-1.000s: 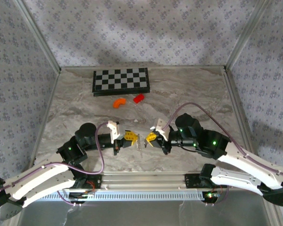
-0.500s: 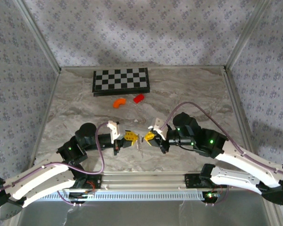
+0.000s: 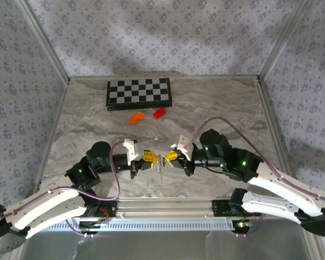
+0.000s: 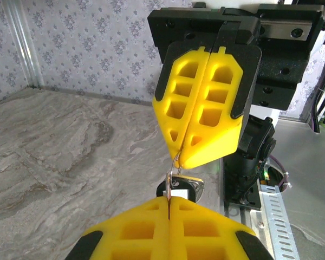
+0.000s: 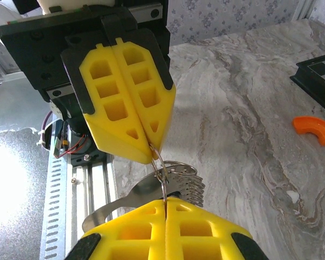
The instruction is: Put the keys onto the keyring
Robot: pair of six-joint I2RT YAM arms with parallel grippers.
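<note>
In the top view my left gripper [image 3: 151, 158] and right gripper [image 3: 170, 157] meet tip to tip high over the table's near middle, with the keyring [image 3: 161, 162] between them. Both are shut. The left wrist view has my left gripper [image 4: 169, 199] pinching a thin metal edge. From there the wire loop of the keyring [image 4: 176, 162] runs up into the right gripper's closed tips. The keys [image 4: 181, 189], dark-headed with a silvery centre, hang just behind. In the right wrist view my right gripper [image 5: 164, 199] pinches the keyring [image 5: 158, 161], and the keys [image 5: 187, 181] fan out behind it.
A checkerboard [image 3: 139, 93] lies at the back of the marble table [image 3: 222, 103]. In front of it sit a curved orange piece [image 3: 136, 117] and a red block [image 3: 160, 112]. A metal rail [image 3: 168, 206] runs along the near edge.
The right gripper has barely moved and still holds the keyring. The left arm has stayed put.
</note>
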